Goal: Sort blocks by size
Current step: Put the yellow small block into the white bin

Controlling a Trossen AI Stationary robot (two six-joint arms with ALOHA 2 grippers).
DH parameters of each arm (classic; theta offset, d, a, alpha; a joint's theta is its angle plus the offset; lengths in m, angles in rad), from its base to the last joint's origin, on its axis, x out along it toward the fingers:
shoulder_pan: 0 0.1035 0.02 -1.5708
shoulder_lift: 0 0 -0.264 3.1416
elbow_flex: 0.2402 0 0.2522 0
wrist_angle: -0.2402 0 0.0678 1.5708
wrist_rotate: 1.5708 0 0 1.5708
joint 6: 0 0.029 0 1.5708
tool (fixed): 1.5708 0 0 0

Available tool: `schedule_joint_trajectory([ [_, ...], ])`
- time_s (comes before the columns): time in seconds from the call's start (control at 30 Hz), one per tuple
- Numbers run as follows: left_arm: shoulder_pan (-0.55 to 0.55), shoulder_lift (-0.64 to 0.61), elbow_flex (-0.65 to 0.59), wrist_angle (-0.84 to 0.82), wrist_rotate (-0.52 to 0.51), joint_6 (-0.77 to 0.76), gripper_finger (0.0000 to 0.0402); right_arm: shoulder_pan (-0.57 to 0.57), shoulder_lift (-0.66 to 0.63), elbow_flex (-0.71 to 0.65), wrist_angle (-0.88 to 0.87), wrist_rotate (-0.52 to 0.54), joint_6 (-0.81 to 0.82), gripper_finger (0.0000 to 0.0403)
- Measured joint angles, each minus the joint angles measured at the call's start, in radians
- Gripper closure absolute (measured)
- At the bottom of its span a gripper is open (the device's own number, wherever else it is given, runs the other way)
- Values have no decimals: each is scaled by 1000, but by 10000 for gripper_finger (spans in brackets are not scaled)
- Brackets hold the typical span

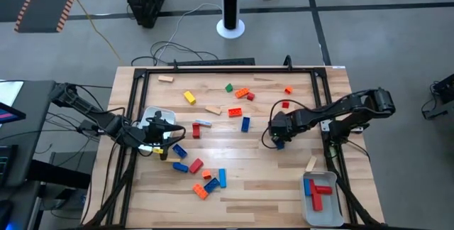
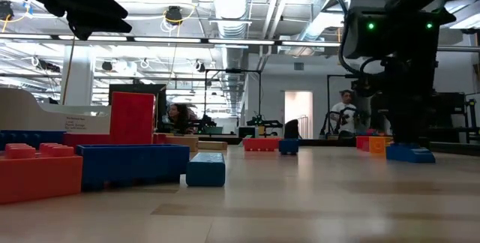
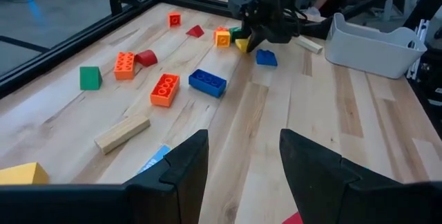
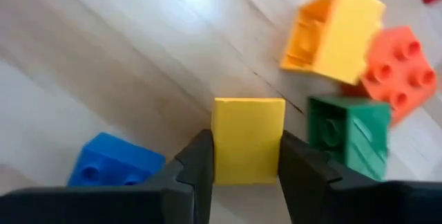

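Note:
My right gripper (image 4: 245, 165) points down at the table's right middle (image 1: 278, 133) and is shut on a small yellow block (image 4: 247, 140). Close around it lie a blue block (image 4: 114, 162), a green one (image 4: 352, 135), a yellow-orange one (image 4: 333, 34) and an orange one (image 4: 399, 72). My left gripper (image 3: 242, 162) hangs open above the left side (image 1: 167, 135) with nothing between its fingers. Many more blocks lie scattered over the table, such as an orange bar (image 3: 164, 89) and a blue bar (image 3: 207, 82). My right gripper pinches the yellow block by two opposite side faces (image 4: 221, 148) between its two fingers (image 4: 199, 165). The fingers come from above, pointing down. The block sits upright among its neighbours at table level; whether it is lifted I cannot tell.
A white tray (image 1: 306, 209) at the near right holds red and blue blocks. Another white tray (image 1: 150, 115) stands beside my left gripper. A black frame (image 1: 213, 67) rims the table. Bare wood lies between the two arms near the front edge.

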Motion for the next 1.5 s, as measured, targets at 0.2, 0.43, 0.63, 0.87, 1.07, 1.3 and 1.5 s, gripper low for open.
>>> schedule_joint_trajectory([
  [0.2,0,74,0,76,23,148,227,27,-14,64,48,0,-108,238],
  [0.43,3,304,0,271,19,542,227,-3,-22,85,383,-58,-264,244],
  [0.63,23,485,1,439,-44,760,227,-7,-20,85,711,-201,-364,240],
  [0.87,76,616,14,702,-150,867,227,16,-20,85,959,-208,-440,240],
  [1.07,87,653,113,700,-150,919,221,37,-20,85,1076,-208,-483,240],
  [1.3,89,654,202,634,-63,987,185,68,-19,85,1144,-228,-498,240],
  [1.5,128,655,216,658,53,1009,161,81,-19,85,1188,-238,-498,240],
])
